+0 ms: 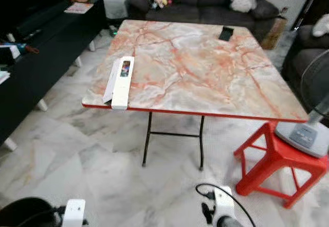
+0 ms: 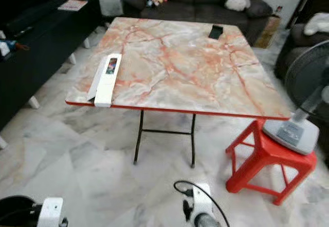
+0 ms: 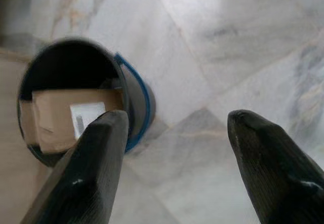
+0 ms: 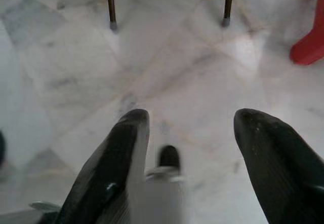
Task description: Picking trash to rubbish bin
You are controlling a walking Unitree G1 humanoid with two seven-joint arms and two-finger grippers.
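Observation:
A long white box (image 1: 122, 80) lies at the near left edge of the marble-patterned folding table (image 1: 205, 78), partly overhanging it, with a thin white sheet beside it. The dark round rubbish bin (image 3: 129, 89) stands on the floor by my left side, and a piece of brown cardboard (image 3: 55, 117) with a white label lies inside it. In the left eye view the bin's rim (image 1: 23, 210) is at the bottom left. My left gripper (image 3: 177, 120) hangs open and empty just beside the bin. High over the floor tiles, my right gripper (image 4: 192, 115) is also open and empty.
A small black flat object (image 1: 226, 33) lies at the table's far side. A red plastic stool (image 1: 272, 160) carrying a fan base (image 1: 304, 134) stands right of the table. A black low cabinet (image 1: 46, 52) runs along the left, and a dark sofa (image 1: 216, 1) is behind.

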